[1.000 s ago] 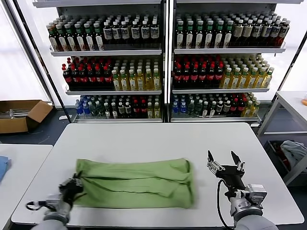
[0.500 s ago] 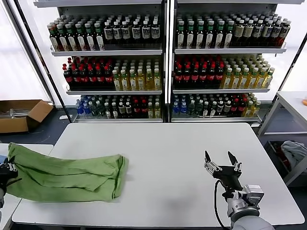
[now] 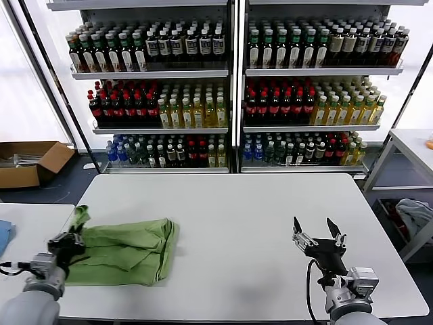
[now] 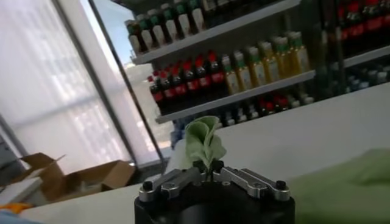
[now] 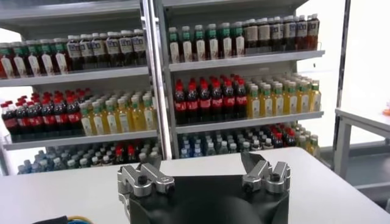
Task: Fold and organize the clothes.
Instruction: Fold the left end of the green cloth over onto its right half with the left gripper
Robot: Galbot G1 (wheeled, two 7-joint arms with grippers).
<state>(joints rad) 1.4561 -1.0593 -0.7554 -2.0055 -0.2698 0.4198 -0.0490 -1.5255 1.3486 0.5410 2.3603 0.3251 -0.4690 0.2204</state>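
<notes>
Where the folded green shirt ends at the white table's left edge, left gripper clamped shut on its corner, a tuft of fabric poking up between the closed fingers in the left wrist view. Shirt bunched in loose layers, stretching from that gripper toward the table's middle, all of it on the left part of the surface. Right gripper well apart from the cloth, raised above the table's right front area, jaws spread wide, nothing between them.

Collar, buttons and any chest print not visible; only plain green folds. Left arm mostly cut off at the lower corner of the head view.

Behind the table, 2 shelving units packed with rows of bottles, dark, red, yellow and green. Cardboard box on the floor at far left. Second white table just beside the left edge. Another white stand at right, with a bundle of cloth below.
</notes>
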